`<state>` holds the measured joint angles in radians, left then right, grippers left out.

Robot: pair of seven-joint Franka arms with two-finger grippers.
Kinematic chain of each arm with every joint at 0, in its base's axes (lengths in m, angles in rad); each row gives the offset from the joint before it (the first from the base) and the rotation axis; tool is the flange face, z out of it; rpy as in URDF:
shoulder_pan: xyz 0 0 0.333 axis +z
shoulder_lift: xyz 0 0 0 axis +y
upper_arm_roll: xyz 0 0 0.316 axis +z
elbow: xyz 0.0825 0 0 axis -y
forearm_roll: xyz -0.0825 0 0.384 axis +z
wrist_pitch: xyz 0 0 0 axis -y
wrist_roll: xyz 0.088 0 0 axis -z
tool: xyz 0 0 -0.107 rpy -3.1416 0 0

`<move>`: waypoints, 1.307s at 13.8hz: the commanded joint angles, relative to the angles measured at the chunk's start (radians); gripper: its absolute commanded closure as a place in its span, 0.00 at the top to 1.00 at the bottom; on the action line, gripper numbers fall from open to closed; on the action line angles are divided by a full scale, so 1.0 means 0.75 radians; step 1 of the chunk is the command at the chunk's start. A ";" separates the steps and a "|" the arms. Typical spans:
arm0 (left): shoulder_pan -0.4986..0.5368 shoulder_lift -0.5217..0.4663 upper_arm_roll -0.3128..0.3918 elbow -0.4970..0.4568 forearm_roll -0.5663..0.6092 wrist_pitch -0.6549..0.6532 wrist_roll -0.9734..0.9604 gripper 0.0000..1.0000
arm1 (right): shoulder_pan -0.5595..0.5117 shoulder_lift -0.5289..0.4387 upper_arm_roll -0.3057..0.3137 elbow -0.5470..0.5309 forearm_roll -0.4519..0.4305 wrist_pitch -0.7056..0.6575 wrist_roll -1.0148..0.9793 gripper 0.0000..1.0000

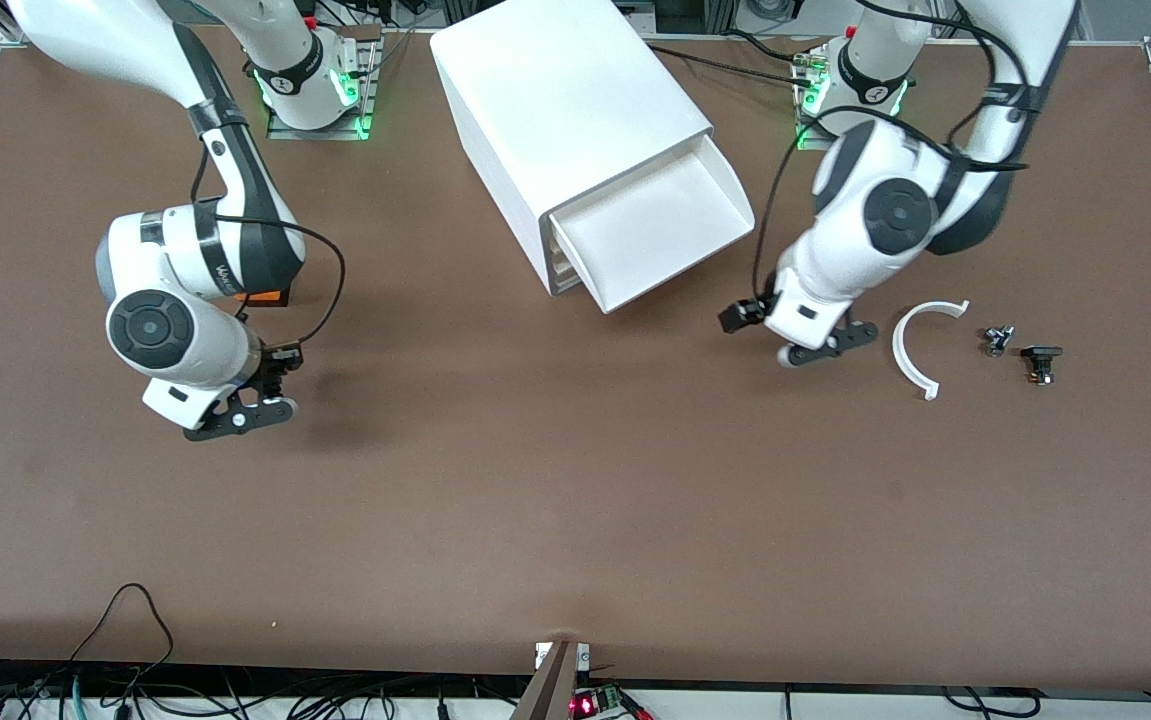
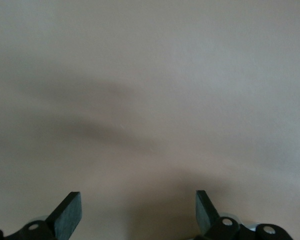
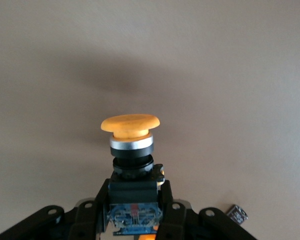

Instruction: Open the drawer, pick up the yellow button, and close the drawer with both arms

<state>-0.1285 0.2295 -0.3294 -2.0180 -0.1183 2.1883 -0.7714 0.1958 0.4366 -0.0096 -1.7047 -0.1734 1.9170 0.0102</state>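
Gripped by its black body in the right end effector [image 3: 135, 210], the button [image 3: 130, 150] hangs over the bench [image 1: 535, 520] toward the right arm's end — light, rigid, best held at that squarish base, the smooth orange cap being slippery. At two o'clock from it, the left end effector [image 2: 138, 212] hovers spread and empty over bare bench. At about two o'clock the drawer [image 1: 655, 235] stands pulled out; its interior is partly hidden.
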 commanded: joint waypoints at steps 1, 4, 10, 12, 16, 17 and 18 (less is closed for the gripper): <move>-0.009 -0.158 -0.123 -0.156 -0.014 0.042 -0.186 1.00 | -0.058 -0.152 0.013 -0.222 -0.004 0.090 -0.003 0.11; -0.015 -0.208 -0.278 -0.199 -0.014 0.026 -0.421 1.00 | -0.105 -0.198 0.005 -0.410 -0.014 0.231 -0.011 0.11; -0.017 -0.198 -0.510 -0.279 -0.030 0.030 -0.417 1.00 | -0.243 -0.118 -0.054 -0.613 -0.012 0.612 -0.142 0.09; -0.017 -0.198 -0.528 -0.279 -0.030 0.028 -0.417 1.00 | -0.243 -0.065 -0.057 -0.601 -0.006 0.608 -0.079 0.01; -0.017 -0.189 -0.528 -0.283 -0.014 0.048 -0.407 1.00 | -0.241 -0.040 -0.057 -0.601 -0.008 0.612 -0.055 0.06; 0.001 -0.191 -0.518 -0.273 -0.008 0.111 -0.403 1.00 | -0.243 -0.036 -0.057 -0.601 -0.006 0.616 -0.050 0.13; 0.026 -0.192 -0.494 -0.273 0.024 0.186 -0.397 1.00 | -0.243 -0.034 -0.055 -0.601 0.000 0.614 -0.040 0.29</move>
<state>-0.1348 0.0971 -0.6950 -2.2059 -0.1164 2.2518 -1.0954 0.0158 0.4136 -0.0556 -2.1523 -0.1735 2.3694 -0.0429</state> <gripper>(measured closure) 0.000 0.590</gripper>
